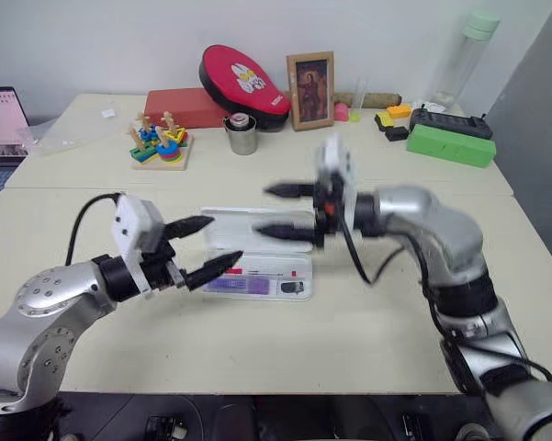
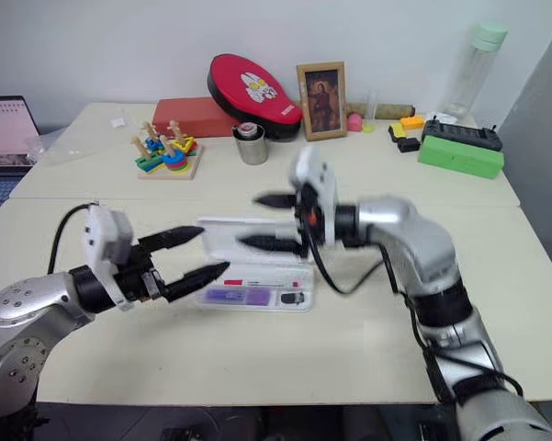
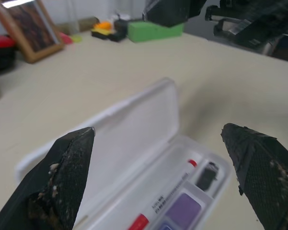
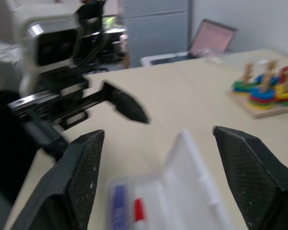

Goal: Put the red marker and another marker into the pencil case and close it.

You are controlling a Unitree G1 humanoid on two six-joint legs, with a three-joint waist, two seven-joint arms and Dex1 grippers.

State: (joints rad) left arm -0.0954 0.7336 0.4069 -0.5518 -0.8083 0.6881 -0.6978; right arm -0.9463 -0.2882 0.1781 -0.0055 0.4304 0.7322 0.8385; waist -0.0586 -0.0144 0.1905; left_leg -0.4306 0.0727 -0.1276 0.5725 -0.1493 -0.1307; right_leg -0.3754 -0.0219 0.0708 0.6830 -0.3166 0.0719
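Note:
The white pencil case (image 1: pixel 237 227) lies open on the table, its lid tipped back. In its tray lie the red marker (image 1: pixel 266 272), the purple marker (image 1: pixel 234 286) and a small dark grey object (image 1: pixel 292 288). The left wrist view also has the red marker (image 3: pixel 170 191) and the purple marker (image 3: pixel 184 209) in the tray. My left gripper (image 1: pixel 225 239) is open at the case's left end, pointing right, with nothing held. My right gripper (image 1: pixel 262 209) hangs open above the case, pointing left and empty.
At the back of the table are a wooden stacking toy (image 1: pixel 161 142), a metal cup (image 1: pixel 242 133), a red box (image 1: pixel 188 106), a red oval case (image 1: pixel 243 78), a picture frame (image 1: pixel 310 89), a green box (image 1: pixel 450 144) and a bottle (image 1: pixel 464 55). A laptop (image 1: pixel 2 119) is far left.

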